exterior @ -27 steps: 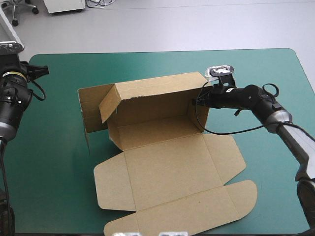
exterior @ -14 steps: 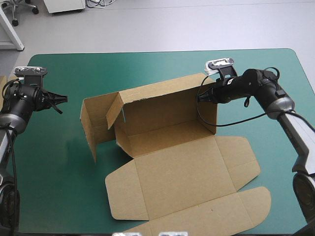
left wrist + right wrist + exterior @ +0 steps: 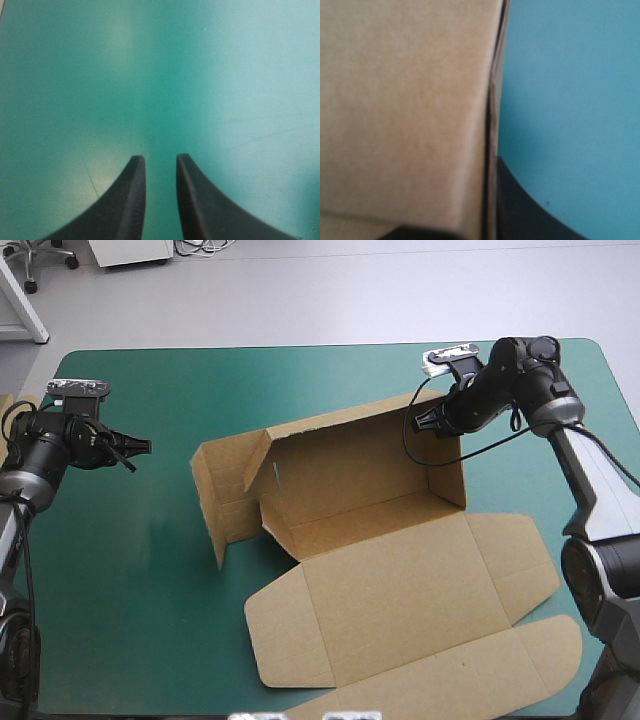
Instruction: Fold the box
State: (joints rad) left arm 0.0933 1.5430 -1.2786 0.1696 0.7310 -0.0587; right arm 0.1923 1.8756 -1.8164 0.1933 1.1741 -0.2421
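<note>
**Right end wall pinched, left side loose**

The box (image 3: 390, 580) sits mid-bench (image 3: 130, 580), half formed. Its back wall is up and the lid panel lies flat toward the near edge. The left end flap (image 3: 215, 500) stands loose, splayed outward.

The right jaws clamp the top corner of the right end wall (image 3: 445, 465). The right wrist view shows brown board pinched, with one black finger (image 3: 525, 205) on its outer side over the teal-green cover. The left jaws hover over bare cover, well apart from the box, slightly parted and holding nothing.

The step looks like dragging the whole box to the right. To do it well:
- Pinch close to the corner.
- Pull steadily, not swing, or the whole light sheet probably twists.
- Bring the left jaws in to steady the loose left flap, likely the next need.

Risk: the wall springs back once let go if it is not tucked.
</note>
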